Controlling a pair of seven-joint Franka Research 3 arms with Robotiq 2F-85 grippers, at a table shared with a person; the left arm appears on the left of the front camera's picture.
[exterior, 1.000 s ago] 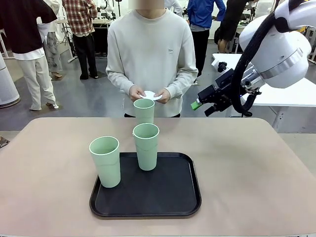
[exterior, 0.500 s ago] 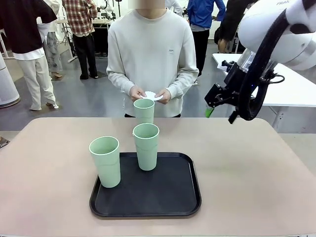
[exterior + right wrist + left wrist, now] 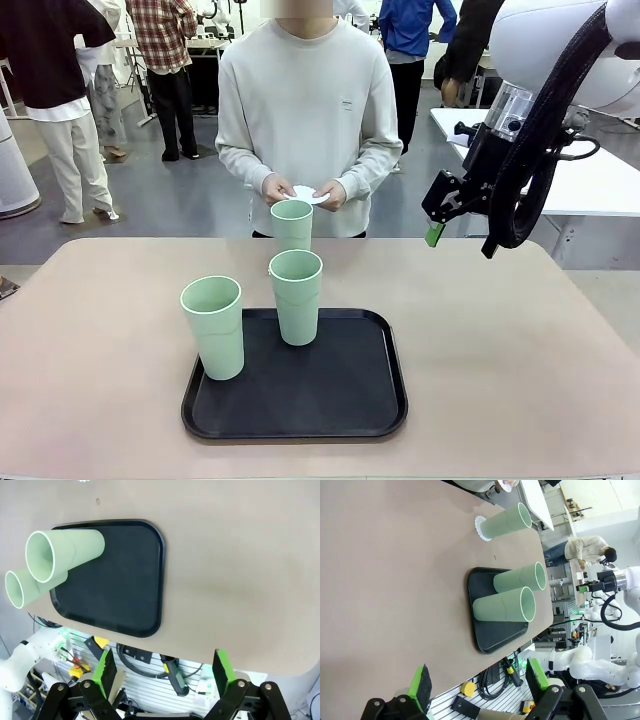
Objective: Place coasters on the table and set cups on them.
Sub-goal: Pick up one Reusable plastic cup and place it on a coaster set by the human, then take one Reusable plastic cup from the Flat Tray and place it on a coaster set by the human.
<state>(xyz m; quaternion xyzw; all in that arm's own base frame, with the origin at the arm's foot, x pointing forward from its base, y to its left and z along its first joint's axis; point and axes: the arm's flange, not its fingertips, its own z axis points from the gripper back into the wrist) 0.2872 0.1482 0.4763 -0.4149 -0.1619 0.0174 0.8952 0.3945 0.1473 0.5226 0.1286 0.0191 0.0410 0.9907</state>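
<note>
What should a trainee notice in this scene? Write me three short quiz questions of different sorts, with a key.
1. How many cups stand on the black tray?
2. True or false: the right gripper is shut on a cup.
3. The far cup, nearest the person, stands on:
A) the black tray
B) a coaster on the table
C) the bare tabletop

Key: 1) two; 2) false, its jaws are open and hold nothing; 3) B
</note>
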